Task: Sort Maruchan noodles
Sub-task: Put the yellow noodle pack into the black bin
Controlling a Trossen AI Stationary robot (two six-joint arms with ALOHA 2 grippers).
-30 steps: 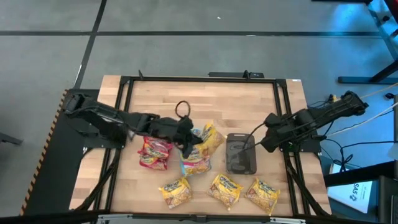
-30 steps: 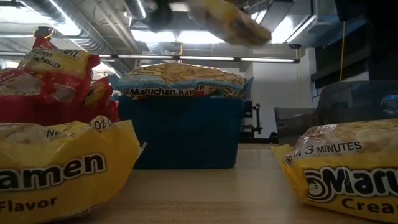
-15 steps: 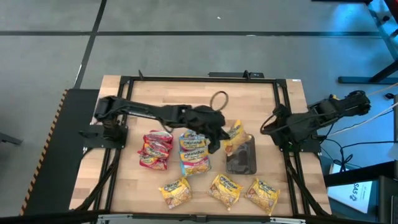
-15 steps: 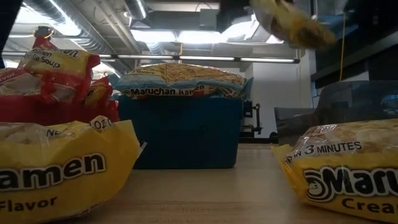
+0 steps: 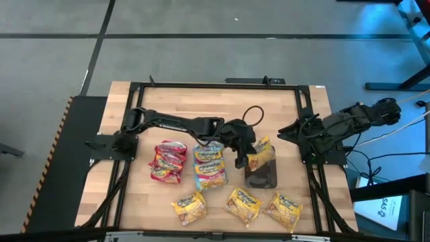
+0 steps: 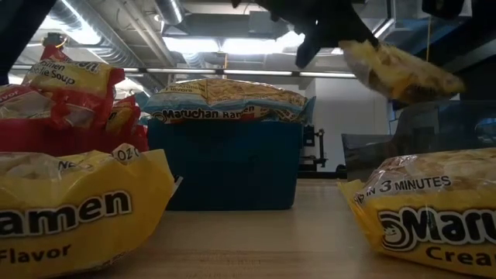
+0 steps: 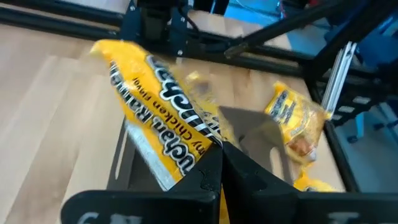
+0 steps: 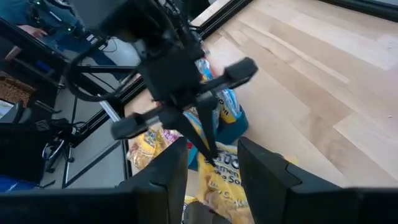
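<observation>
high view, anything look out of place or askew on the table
Nothing spilled or damaged. The only odd one is the yellow packet, hanging tilted from the left gripper above the dark grey tray instead of lying flat.

Two matte black jointed arms [image 5: 175, 122], looped black cable [image 5: 254, 113], slim dark fingers.

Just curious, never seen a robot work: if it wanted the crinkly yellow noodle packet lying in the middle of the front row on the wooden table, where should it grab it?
Probably from straight above, pinching the yellow packet across its two nearer opposite edges. It lies flat and slightly turned, with bare table on both sides, so fingers could fit there.
</observation>
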